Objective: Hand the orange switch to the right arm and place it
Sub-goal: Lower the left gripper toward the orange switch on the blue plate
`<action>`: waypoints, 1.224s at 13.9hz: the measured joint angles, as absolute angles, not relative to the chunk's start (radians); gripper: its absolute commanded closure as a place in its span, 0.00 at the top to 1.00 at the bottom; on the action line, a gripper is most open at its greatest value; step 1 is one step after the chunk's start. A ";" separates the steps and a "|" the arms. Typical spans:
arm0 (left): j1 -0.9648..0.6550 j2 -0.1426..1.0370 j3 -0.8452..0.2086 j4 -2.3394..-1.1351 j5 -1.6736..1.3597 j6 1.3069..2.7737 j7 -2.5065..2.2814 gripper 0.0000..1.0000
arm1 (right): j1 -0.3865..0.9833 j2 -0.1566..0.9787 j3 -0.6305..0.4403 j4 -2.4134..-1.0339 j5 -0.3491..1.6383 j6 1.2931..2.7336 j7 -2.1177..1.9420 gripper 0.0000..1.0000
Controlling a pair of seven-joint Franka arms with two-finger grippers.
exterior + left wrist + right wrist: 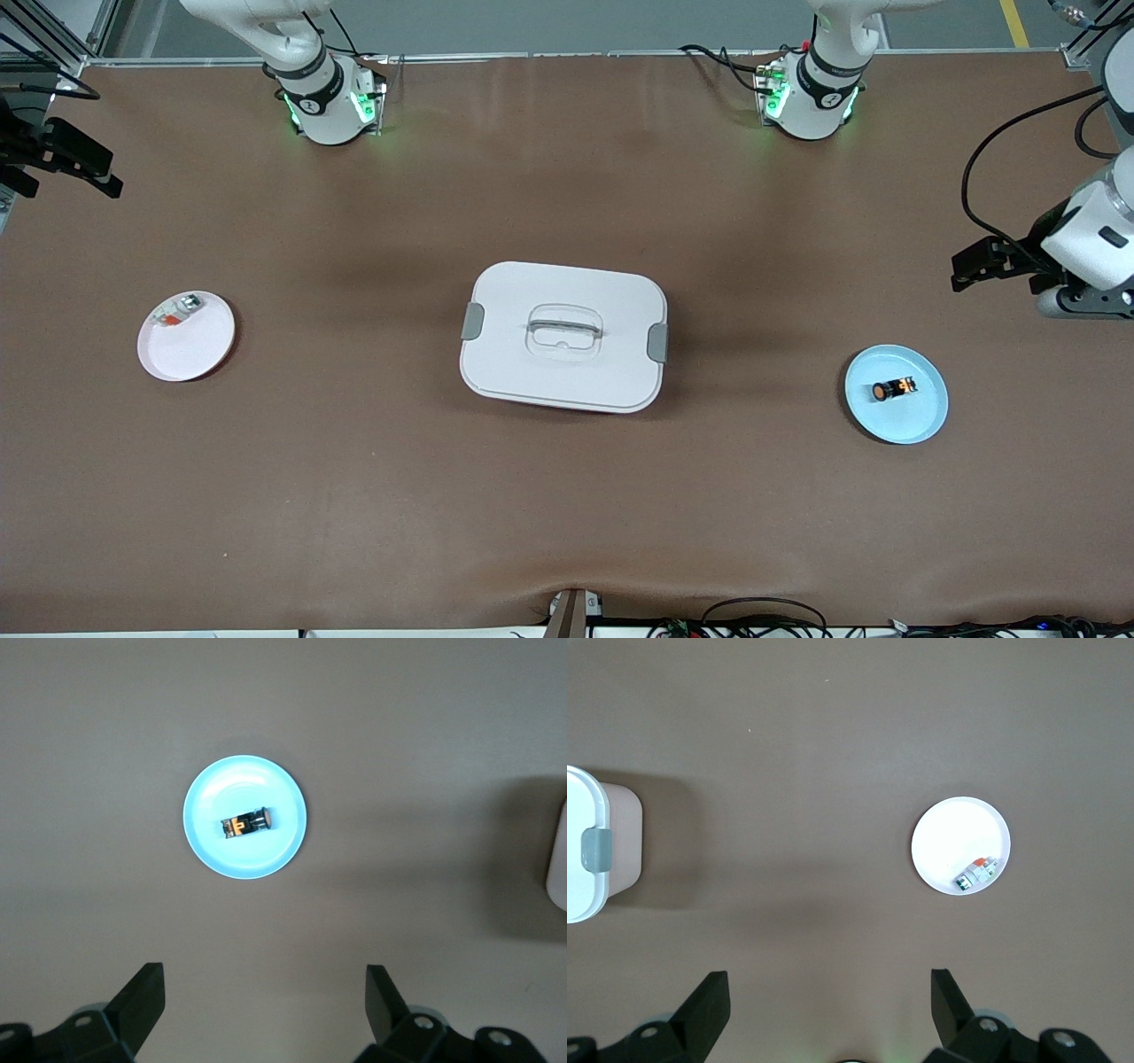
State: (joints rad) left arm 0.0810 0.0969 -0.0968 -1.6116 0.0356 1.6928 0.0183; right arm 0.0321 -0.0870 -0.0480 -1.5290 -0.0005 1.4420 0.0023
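nothing of the task is done yet. the orange switch (893,389) is seen lying on its side on the light blue plate (921,424), near the left arm's end of the table, untouched. in the left wrist view the switch (247,822) is centred on that plate (208,842), with table showing all round.

the left gripper (982,266) is held up in the air over the table edge at the left arm's end, near the blue plate but not over it; its fingers (142,994) are spread wide, with nothing between them. the right gripper (75,159) is parked over the table edge at the right arm's end, waiting; its fingers (709,997) are likewise spread and empty.

a white lidded box (563,336) is set at the table's middle, lid on. a pink plate (199,350) holding a silvery-clear part with a red-orange bit (175,311) is set toward the right arm's end.

left to do, as judged: switch to be picked by the left gripper, handed to the right gripper, then placed. place target is not settled by the views.
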 measured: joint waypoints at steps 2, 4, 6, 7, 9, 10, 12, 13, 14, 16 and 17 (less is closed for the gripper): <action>0.097 0.112 -0.097 -1.611 0.036 1.693 0.018 1.00 | 0.032 -0.085 -0.049 -1.529 0.000 1.444 0.003 1.00; 0.115 0.131 -0.097 -1.610 0.036 1.694 0.018 1.00 | 0.031 -0.081 -0.050 -1.530 0.000 1.441 0.004 1.00; 0.125 0.153 -0.097 -1.609 0.036 1.696 0.018 1.00 | 0.029 -0.075 -0.051 -1.531 0.000 1.439 0.012 1.00; 0.125 0.164 -0.097 -1.609 0.036 1.700 0.014 1.00 | 0.028 -0.071 -0.051 -1.531 0.000 1.439 0.018 1.00; 0.125 0.187 -0.097 -1.608 0.036 1.724 -0.020 1.00 | 0.027 -0.066 -0.052 -1.531 0.000 1.443 0.027 1.00; 0.125 0.200 -0.097 -1.608 0.036 1.740 -0.051 1.00 | 0.027 -0.066 -0.051 -1.530 0.000 1.446 0.028 1.00; 0.125 0.227 -0.097 -1.607 0.036 1.774 -0.108 1.00 | 0.027 -0.067 -0.051 -1.529 0.000 1.448 0.041 1.00; 0.125 0.240 -0.097 -1.607 0.036 1.788 -0.124 1.00 | 0.027 -0.068 -0.051 -1.529 0.000 1.449 0.070 1.00; 0.126 0.254 -0.097 -1.607 0.036 1.803 -0.138 1.00 | 0.027 -0.068 -0.050 -1.529 0.000 1.449 0.097 1.00; 0.131 0.286 -0.097 -1.607 0.036 1.843 -0.172 1.00 | 0.028 -0.068 -0.047 -1.529 0.000 1.449 0.123 1.00; 0.133 0.305 -0.097 -1.607 0.036 1.862 -0.194 1.00 | 0.028 -0.068 -0.045 -1.529 0.000 1.450 0.128 1.00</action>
State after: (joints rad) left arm 0.1326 0.3049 -0.0971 -1.6069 0.0355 1.8617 -0.1944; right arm 0.0285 -0.0676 -0.0453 -1.5285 -0.0002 1.4500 0.1282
